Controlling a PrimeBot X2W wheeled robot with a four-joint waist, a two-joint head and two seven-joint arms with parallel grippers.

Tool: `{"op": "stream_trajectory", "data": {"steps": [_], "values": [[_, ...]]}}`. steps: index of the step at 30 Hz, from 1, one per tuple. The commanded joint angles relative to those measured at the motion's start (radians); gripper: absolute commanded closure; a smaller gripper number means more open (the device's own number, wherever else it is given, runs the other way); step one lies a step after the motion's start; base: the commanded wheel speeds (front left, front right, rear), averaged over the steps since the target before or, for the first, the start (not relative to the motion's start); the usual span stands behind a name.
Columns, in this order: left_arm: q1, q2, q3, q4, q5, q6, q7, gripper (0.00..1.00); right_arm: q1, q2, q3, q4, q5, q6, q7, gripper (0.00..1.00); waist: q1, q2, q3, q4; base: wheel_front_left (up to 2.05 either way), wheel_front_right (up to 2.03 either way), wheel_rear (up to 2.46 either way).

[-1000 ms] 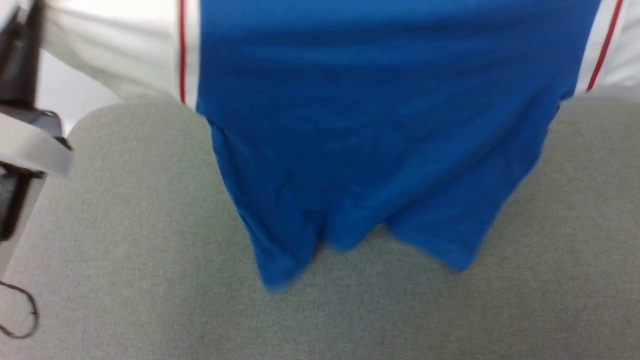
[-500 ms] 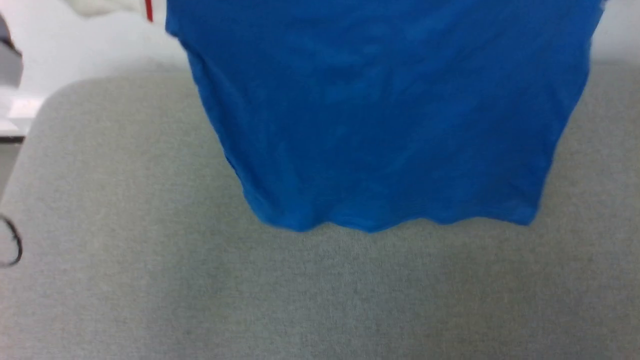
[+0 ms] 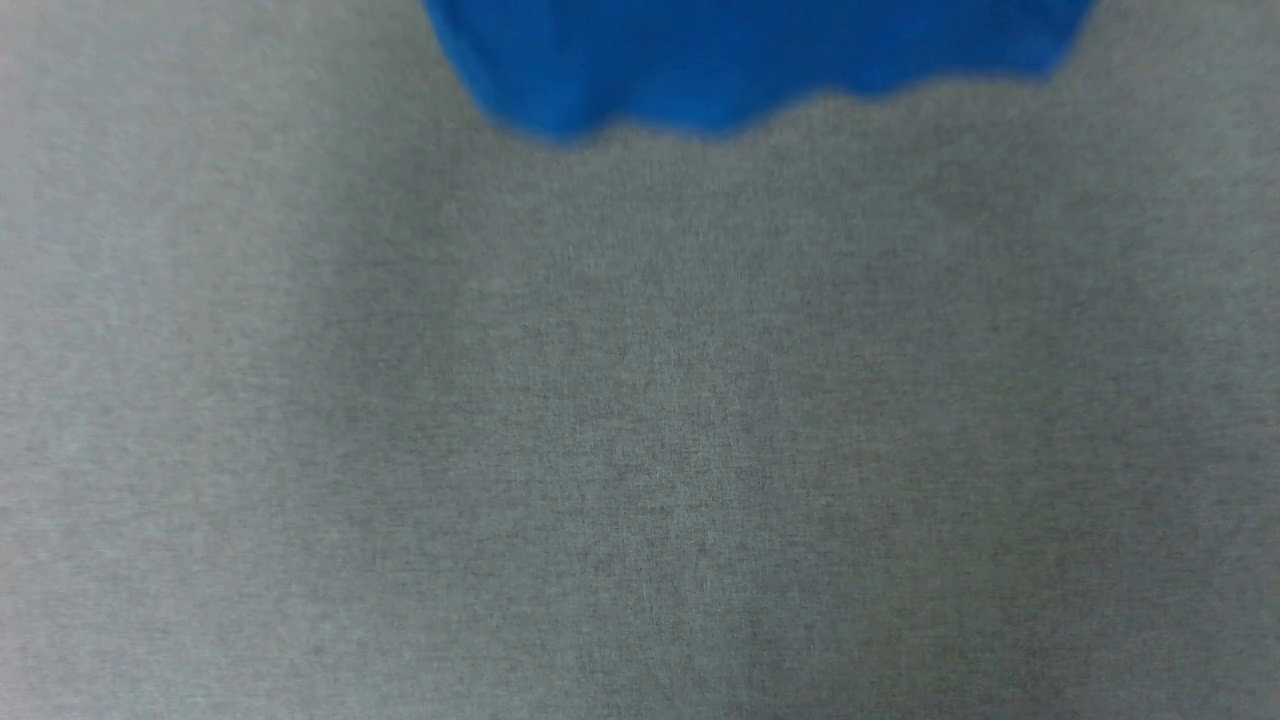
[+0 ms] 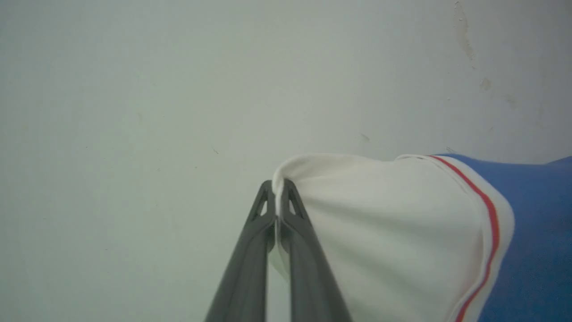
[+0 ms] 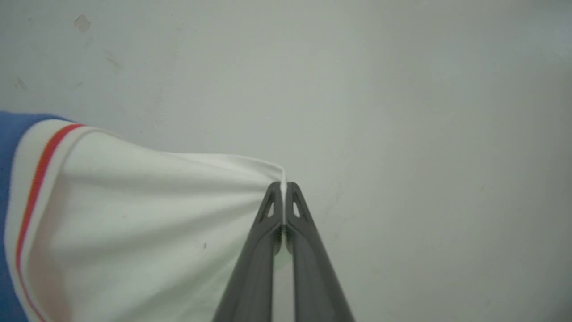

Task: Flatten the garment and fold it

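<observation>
1. The work surface was a flat top covered in grey, heathered fabric, and it ran edge to edge across the head view.
2. A fine speckled weave was visible mid-frame. The left side looked paler, with soft darker shading below the top middle.
3. The garment had its blue lower hem over the surface at the top edge, wavy and blurred.
4. Couldn't tell whether that hem touched the fabric or hung just above it.
</observation>
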Motion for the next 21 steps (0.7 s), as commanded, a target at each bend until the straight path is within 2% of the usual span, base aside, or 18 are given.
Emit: {"op": "stream_trajectory", "data": {"steps": [1,6,11,17,21], "values": [[-0.066,-0.022,0.002,0.054,0.019,-0.007,-0.049,1.00,-0.058,0.023,-0.012,0.055,-0.022,-0.002,-0.044,1.00,-0.0004,0.0000,0.113,-0.015,0.00,0.00,0.00],[-0.168,-0.067,-0.008,0.180,0.038,-0.032,-0.137,1.00,-0.141,0.064,-0.028,0.173,-0.062,-0.002,-0.135,1.00,-0.0004,0.0000,0.156,-0.014,0.00,0.00,0.00],[-0.176,-0.112,-0.020,0.280,0.038,-0.055,-0.218,1.00,-0.143,0.098,-0.035,0.256,-0.083,-0.002,-0.235,1.00,-0.0004,0.0000,0.180,-0.008,0.00,0.00,0.00],[-0.072,-0.167,-0.045,0.360,0.026,-0.085,-0.260,1.00,-0.048,0.137,-0.036,0.326,-0.061,-0.002,-0.319,1.00,-0.0004,0.0000,0.156,0.001,0.00,0.00,0.00],[0.127,-0.221,-0.084,0.411,0.014,-0.128,-0.279,1.00,0.153,0.169,0.026,0.336,-0.007,-0.002,-0.361,1.00,-0.0004,0.0000,0.064,0.015,0.00,0.00,0.00]]}}
